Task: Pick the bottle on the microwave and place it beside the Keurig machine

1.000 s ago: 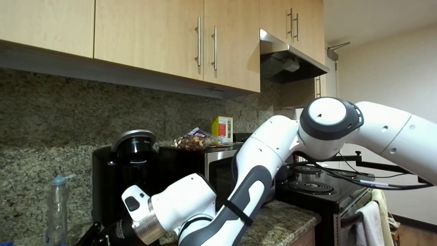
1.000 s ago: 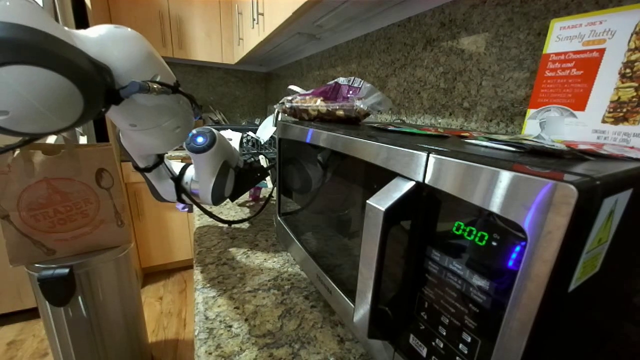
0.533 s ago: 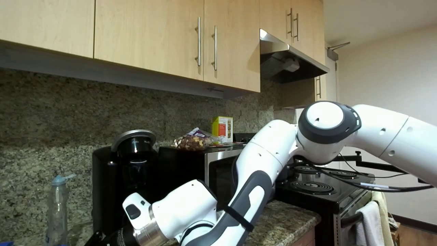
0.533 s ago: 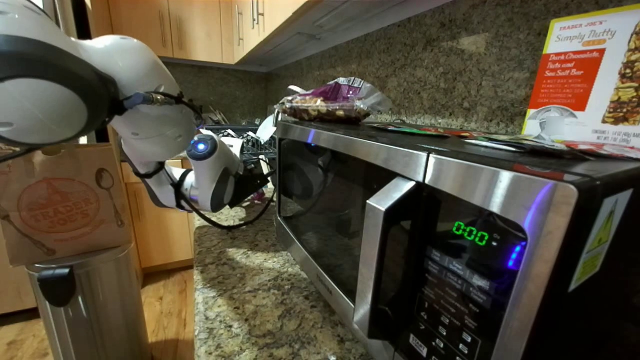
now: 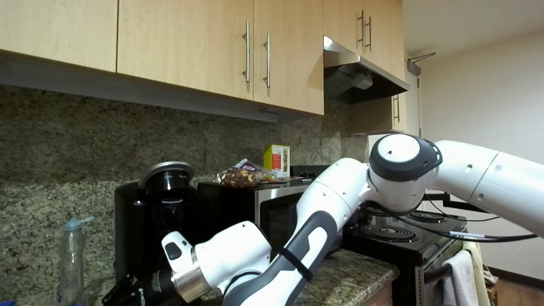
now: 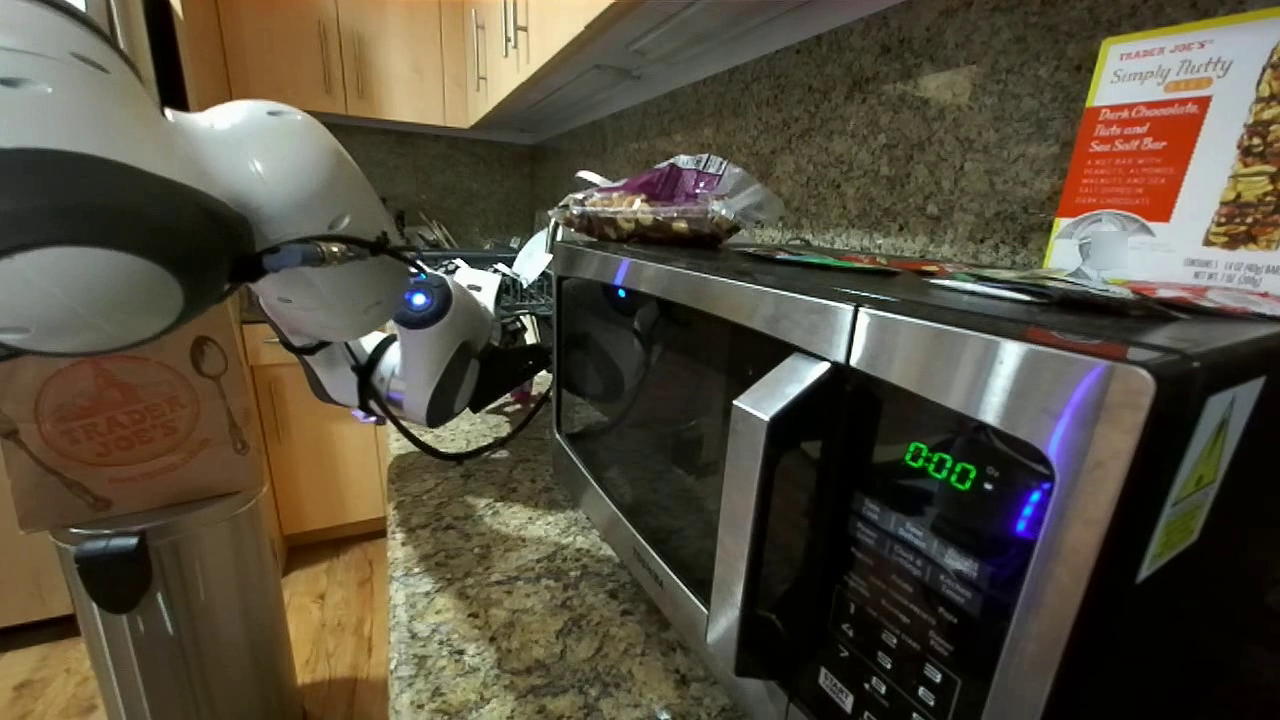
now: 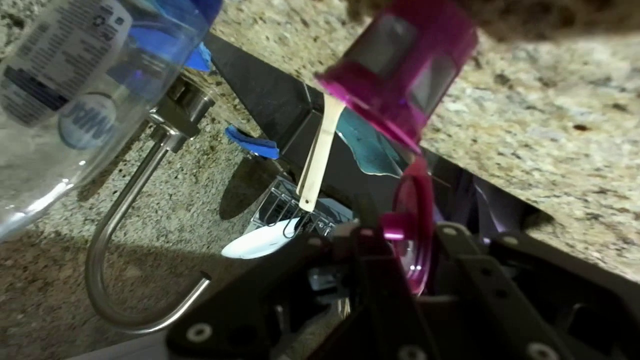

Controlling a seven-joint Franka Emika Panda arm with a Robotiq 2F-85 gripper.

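Observation:
The coffee pod [image 7: 400, 65] is a small magenta cup with mesh windows and an open hinged lid in the wrist view. My gripper [image 7: 410, 235] has its fingers closed on both sides of the lid, and the cup body hangs beyond the fingertips. A magenta patch of the coffee pod [image 6: 521, 396] shows past the arm in an exterior view. The Keurig machine [image 5: 170, 182] is glossy black; my gripper [image 5: 114, 292] is low in front of it, partly cut off by the frame edge. The microwave [image 5: 276, 195] stands beside the Keurig machine; it also shows large in an exterior view [image 6: 700, 420].
A tall clear plastic bottle [image 5: 72, 263] stands left of the Keurig machine, and is close in the wrist view [image 7: 90, 115]. A sink [image 7: 265, 75], faucet [image 7: 120, 215] and dish rack [image 7: 280, 200] show there too. A nut bag [image 5: 241, 175] lies on the microwave. The granite counter [image 6: 480, 560] runs along its front.
The arm's elbow has come down. The gripper dipped, then rose slightly and shifted a little right in an exterior view. The grip appears unchanged.

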